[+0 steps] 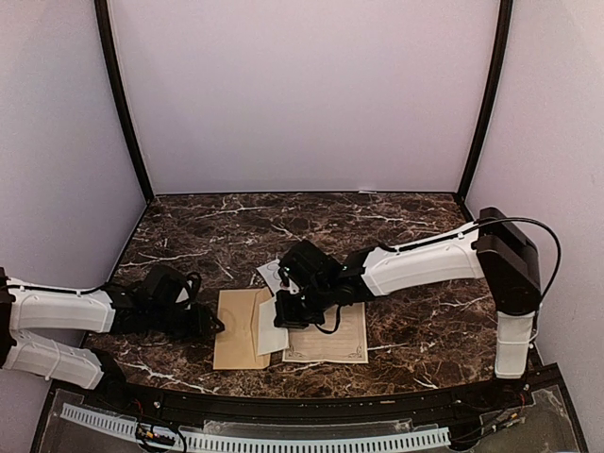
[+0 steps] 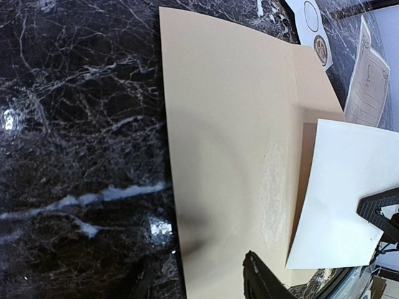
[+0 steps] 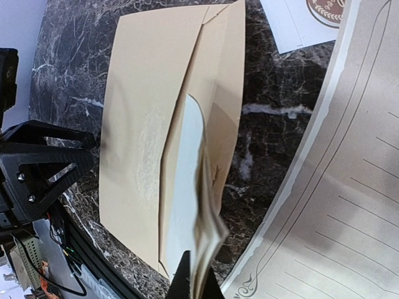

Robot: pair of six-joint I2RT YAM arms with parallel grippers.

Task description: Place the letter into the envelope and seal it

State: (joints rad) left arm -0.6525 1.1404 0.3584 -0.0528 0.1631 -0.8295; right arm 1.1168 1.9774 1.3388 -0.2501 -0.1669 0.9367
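A: Where was the envelope (image 1: 236,342)?
B: Flat on the worktop (image 1: 396,226). Left hand (image 1: 215,326) spread at its edge; right hand (image 1: 280,319) clamped the letter (image 1: 270,336) at its mouth.
A: Risk?
B: The letter's corner might have snagged there and buckled.

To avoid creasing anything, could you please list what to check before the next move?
1. Right claw grips the folded white paper letter: ok.
2. Letter edge inside the long tan kraft paper envelope: cannot tell.
3. Envelope flap lying open: ok.
4. Left claw steadying the envelope: cannot tell.
5. Cream lined paper sheet apart from envelope: ok.
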